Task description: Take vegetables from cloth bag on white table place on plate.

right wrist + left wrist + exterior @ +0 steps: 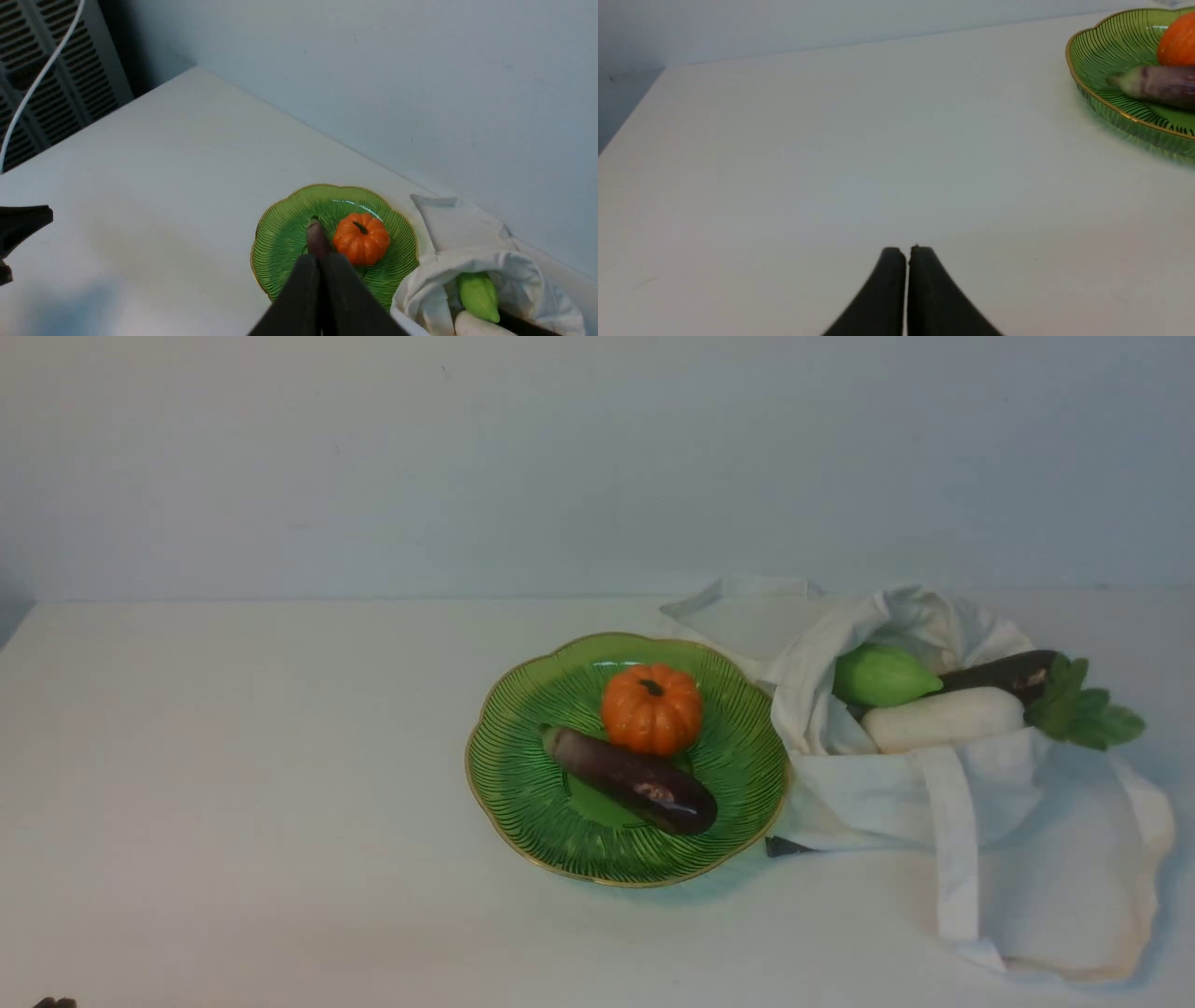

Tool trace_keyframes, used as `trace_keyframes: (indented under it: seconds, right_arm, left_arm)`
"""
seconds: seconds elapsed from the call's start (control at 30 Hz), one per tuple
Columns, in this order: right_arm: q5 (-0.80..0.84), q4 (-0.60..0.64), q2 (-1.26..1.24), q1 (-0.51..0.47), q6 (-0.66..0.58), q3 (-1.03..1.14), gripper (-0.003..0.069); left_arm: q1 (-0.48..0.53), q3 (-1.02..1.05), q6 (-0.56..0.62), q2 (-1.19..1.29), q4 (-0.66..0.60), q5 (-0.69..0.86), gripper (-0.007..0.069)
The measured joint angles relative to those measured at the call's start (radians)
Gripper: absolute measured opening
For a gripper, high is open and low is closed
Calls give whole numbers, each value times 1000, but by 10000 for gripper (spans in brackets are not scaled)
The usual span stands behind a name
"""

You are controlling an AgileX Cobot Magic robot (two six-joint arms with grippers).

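- Left hand (906, 252) and right hand (321, 259) each had fingers pressed together.
- An eggplant (630, 779) lay on the plate (523, 775), at the pumpkin's (651, 707) six o'clock.
- The cloth bag (1027, 821) sat at the plate's three o'clock.

We see the plate (523, 803) as translucent green, with fine dark radial ribs and a gold rim; the pumpkin (651, 709) is ribbed orange, dark-stemmed; the eggplant (635, 782) is glossy dark purple, paler at one tip; the cloth bag (1055, 859) and the table (233, 784) are plain white; the pointed fruit (882, 675) is pale green; the radish (943, 719) is white with green leaves (1083, 709); the left gripper (907, 254) and the right gripper (322, 266) are black.
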Motion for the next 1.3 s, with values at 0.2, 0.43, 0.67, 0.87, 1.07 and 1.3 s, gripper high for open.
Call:
trace_keyframes:
  seconds: [0.2,0.43,0.67,0.87,1.07,1.3]
  right_arm:
    - [-553,0,-348,0,-18,564,-15]
    - [-1012,-1,-477,0,-59,967,-15]
    - [-1142,-1,-483,0,-69,1079,-15]
    - [-1119,-1,-483,0,-70,1126,-15]
    - [-1061,-1,-483,0,-71,1130,-15]
    - [-986,-20,-506,-15,-72,1140,-15]
  left_arm:
    - [0,0,0,0,0,0,-5]
    - [0,0,0,0,0,0,-5]
    - [0,0,0,0,0,0,-5]
    - [0,0,0,0,0,0,-5]
    - [0,0,0,0,0,0,-5]
    - [0,0,0,0,0,0,-5]
